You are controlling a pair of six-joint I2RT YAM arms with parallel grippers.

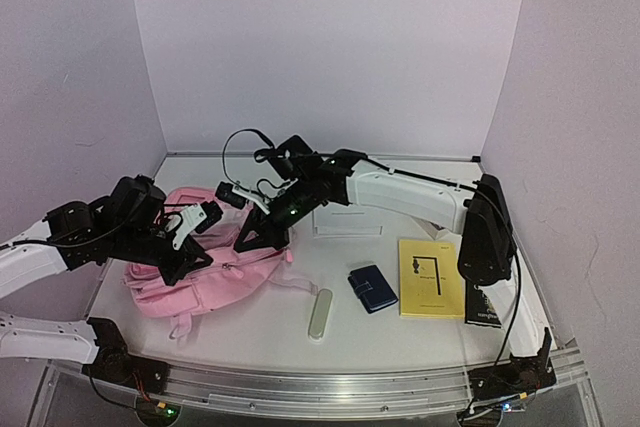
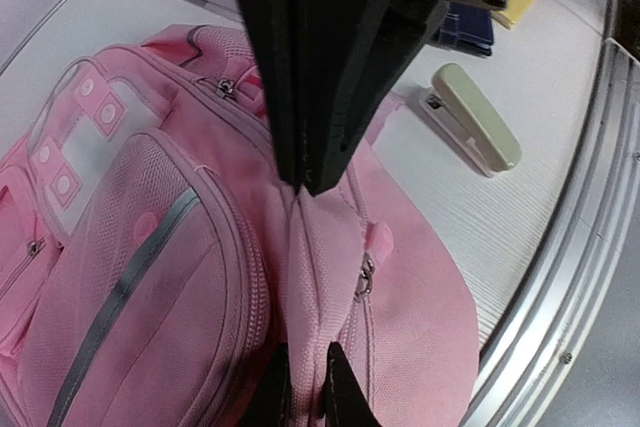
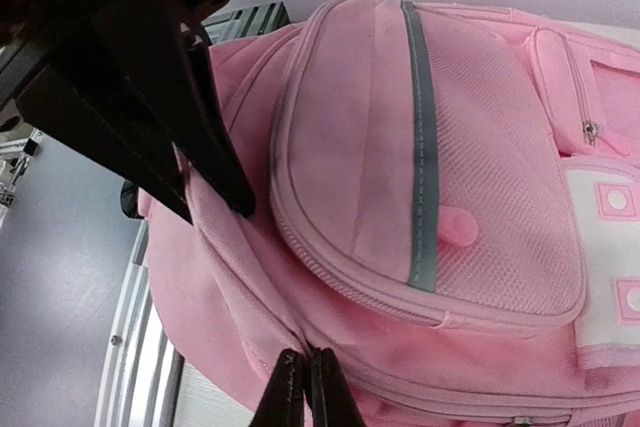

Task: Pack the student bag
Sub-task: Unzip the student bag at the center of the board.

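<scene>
The student bag (image 1: 215, 282) is a large pink backpack lying flat at the left of the table. A ridge of its fabric, beside a zip, is pulled up between both grippers. My left gripper (image 1: 200, 262) is shut on that fold; its fingertips (image 2: 345, 392) pinch pink cloth of the bag (image 2: 130, 277) next to a zip pull (image 2: 365, 277). My right gripper (image 1: 244, 244) reaches in from the right and is shut on the same ridge (image 3: 306, 377), facing the left gripper (image 3: 215, 209). The front pocket of the bag (image 3: 450, 147) lies closed.
A pale green stapler (image 1: 320, 314) lies to the right of the bag. A dark blue wallet (image 1: 372, 288), a yellow book (image 1: 431, 277) and a black book (image 1: 483, 307) lie to the right. A clear stand (image 1: 345, 219) sits behind. The metal rail (image 2: 560, 277) runs close to the bag.
</scene>
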